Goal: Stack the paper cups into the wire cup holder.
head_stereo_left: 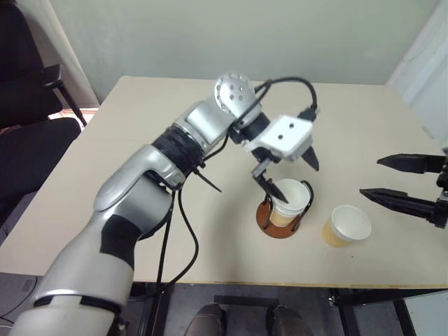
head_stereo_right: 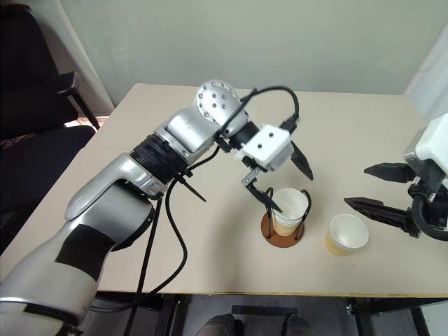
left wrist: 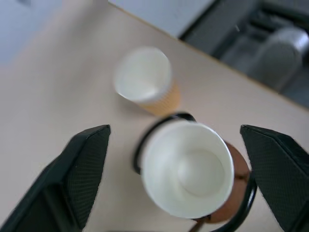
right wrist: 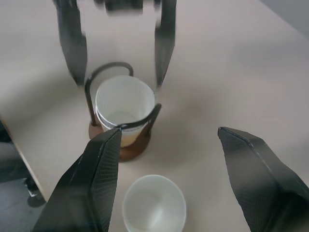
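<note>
Paper cups [head_stereo_right: 290, 208] nested in wire cup holder [head_stereo_right: 283, 231]

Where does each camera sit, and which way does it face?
Left eye: on the head, looking forward and down at the table; left arm across the middle, left tool open above the cup holder.
Right eye: beside it, same scene; right tool open near the loose cup.
Left wrist: looks down between its own fingers into the stacked cups.
Right wrist: looks along its own fingers at holder, loose cup and left tool.
Shared: holder and loose cup appear in all four.
</note>
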